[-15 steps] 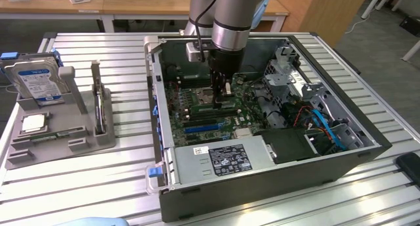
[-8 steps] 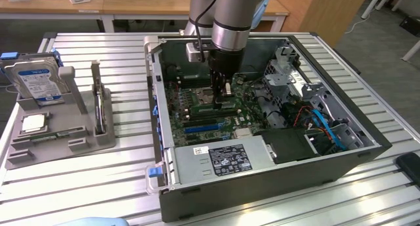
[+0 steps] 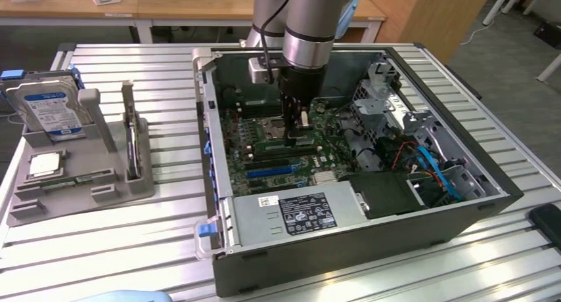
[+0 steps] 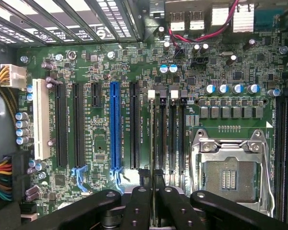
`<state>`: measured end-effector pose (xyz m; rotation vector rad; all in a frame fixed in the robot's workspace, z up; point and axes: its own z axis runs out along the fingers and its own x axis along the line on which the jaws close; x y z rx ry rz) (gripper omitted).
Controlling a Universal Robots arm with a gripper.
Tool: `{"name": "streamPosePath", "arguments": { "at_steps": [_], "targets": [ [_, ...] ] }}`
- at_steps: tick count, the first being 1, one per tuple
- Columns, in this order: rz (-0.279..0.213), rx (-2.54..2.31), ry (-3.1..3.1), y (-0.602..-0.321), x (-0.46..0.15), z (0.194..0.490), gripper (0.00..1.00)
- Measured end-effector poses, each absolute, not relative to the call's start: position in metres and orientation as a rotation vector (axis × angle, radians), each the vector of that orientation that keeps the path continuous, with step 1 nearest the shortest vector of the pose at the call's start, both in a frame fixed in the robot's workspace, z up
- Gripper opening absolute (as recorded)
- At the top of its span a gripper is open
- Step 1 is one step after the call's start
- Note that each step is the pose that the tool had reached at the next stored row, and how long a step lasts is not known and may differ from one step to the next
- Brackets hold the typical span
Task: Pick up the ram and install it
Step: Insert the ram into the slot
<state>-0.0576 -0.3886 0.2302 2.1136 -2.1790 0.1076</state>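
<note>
Gripping the ram (image 4: pixel 153 178): jaws drawn nearly together on a thin board seen edge-on, taken for the green stick by its thinness and its place. Reaching down on the arm (image 3: pixel 309 26) into the open computer case (image 3: pixel 368 249), close over the motherboard (image 4: pixel 101 158). Held just beside the empty processor socket (image 4: pixel 228 175), between it and the blue slot (image 4: pixel 115 124), over the bank of memory slots (image 4: pixel 162 134) that flanks the socket. Long axis parallel to those slots and to the socket's nearest side, so in line rather than crossed. Lined up, as far as can be judged, with the slot of the bank farthest from the socket. Seated or just above it: impossible to tell. Well apart from the socket, outside the case on the tabletop (image 3: pixel 105 249), a grey tray (image 3: pixel 123 187) with the hard drive (image 3: pixel 52 108).
</note>
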Motion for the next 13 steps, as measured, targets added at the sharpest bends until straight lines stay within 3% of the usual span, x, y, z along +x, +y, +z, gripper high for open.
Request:
{"name": "streamPosePath", "arguments": {
  "at_steps": [13],
  "targets": [
    [0.108, 2.118, -2.175, -0.3885, -0.0575, 0.228, 0.13]
  ]
}}
